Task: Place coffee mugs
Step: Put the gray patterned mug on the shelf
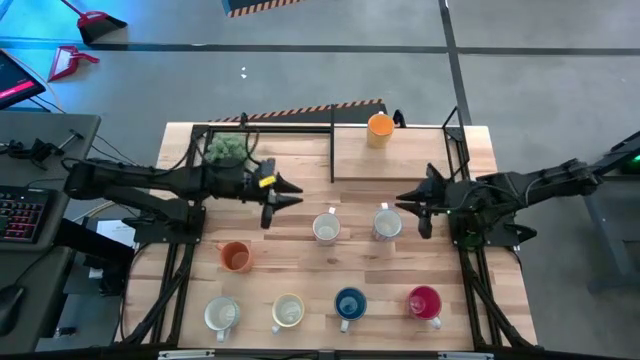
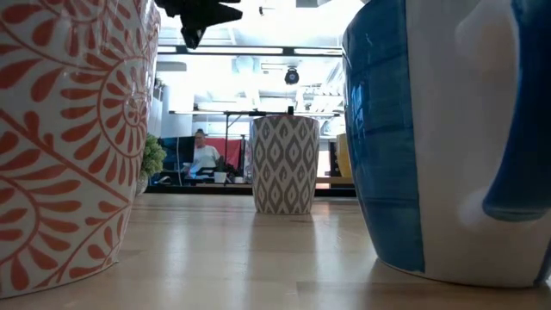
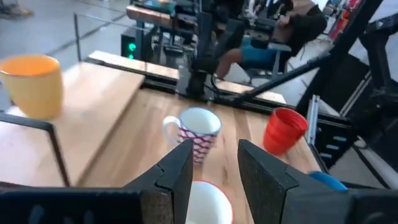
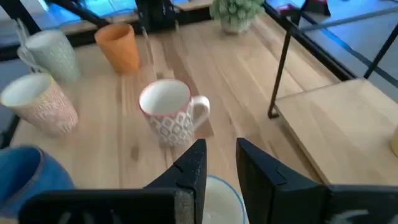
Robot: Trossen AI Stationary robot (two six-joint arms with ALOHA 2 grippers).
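The left hand hovered empty, fingers narrowly parted, just short of the patterned mug. Likely rigid, glazed, breakable; pinch its rim.

Raised board at the back: one orange mug, upright, alone.
Middle of the table: two patterned white mugs, upright, side by side, apart.
Left of those: an orange mug, upright, open mouth up.
Front row, left to right: white mug, cream mug, blue mug, red-pink mug, all upright, evenly spaced.
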